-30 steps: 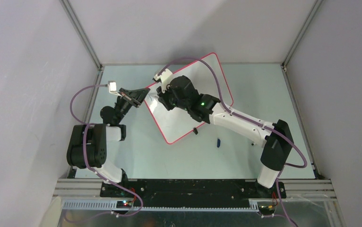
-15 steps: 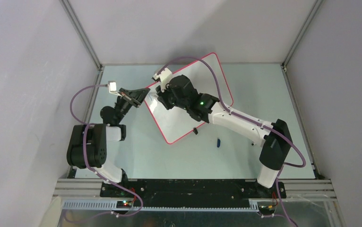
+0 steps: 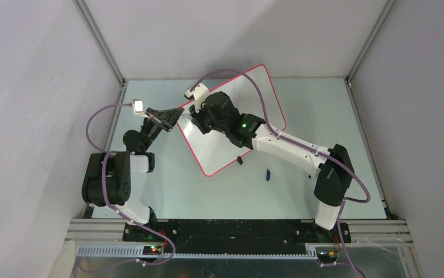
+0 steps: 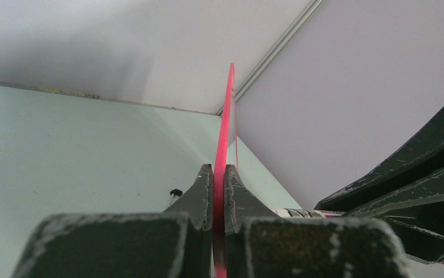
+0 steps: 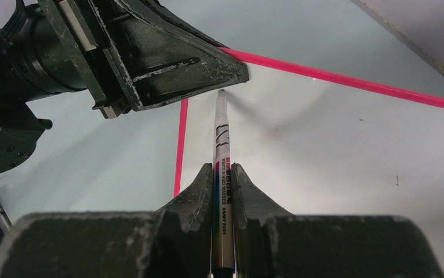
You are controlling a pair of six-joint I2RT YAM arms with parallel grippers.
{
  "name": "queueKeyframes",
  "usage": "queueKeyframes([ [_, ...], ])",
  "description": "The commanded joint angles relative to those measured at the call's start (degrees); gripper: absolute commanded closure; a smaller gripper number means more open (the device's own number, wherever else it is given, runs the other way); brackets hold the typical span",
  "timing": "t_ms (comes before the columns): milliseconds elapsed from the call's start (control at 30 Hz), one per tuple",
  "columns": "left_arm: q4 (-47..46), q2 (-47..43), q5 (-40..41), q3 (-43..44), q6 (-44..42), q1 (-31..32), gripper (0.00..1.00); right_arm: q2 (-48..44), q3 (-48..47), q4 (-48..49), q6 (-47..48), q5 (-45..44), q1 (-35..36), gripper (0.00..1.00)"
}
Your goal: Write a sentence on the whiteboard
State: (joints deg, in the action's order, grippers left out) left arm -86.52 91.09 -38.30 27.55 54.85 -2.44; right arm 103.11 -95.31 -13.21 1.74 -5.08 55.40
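A slim white whiteboard marker with black, blue and pink print is being gripped by the right gripper, with its two dark fingers pressed against the barrel from either side. The marker's tip is being pointed at the glossy white rectangular whiteboard with the thin red-pink rim, close to the board's left corner; whether the tip is touching the surface cannot be told. Just beside that tip, the corner is being pinched by the left gripper, whose jaws are clamped on the red-pink rim, which is seen edge-on between them in the left wrist view. The whiteboard is being held up at a slant over the far middle of the pale green table, and much of its face is being covered by the right arm in the top view. A small black clip foot is sitting at the board's near edge, and a small dark blue object is lying on the table near it, apart from the board.
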Motion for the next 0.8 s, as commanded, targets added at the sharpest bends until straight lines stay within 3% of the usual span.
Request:
queueKeyframes([
  [0, -1.37, -0.28, -2.86, -0.74, -5.98, 1.59, 0.99, 0.53, -3.03, 0.47, 0.28, -0.18, -0.05, 1.0],
  [767, -1.33, -0.32, -2.83, -0.82, -6.15, 1.56, 0.99, -0.21, -1.9, -0.29, -0.15, -4.85, -0.96, 1.0],
])
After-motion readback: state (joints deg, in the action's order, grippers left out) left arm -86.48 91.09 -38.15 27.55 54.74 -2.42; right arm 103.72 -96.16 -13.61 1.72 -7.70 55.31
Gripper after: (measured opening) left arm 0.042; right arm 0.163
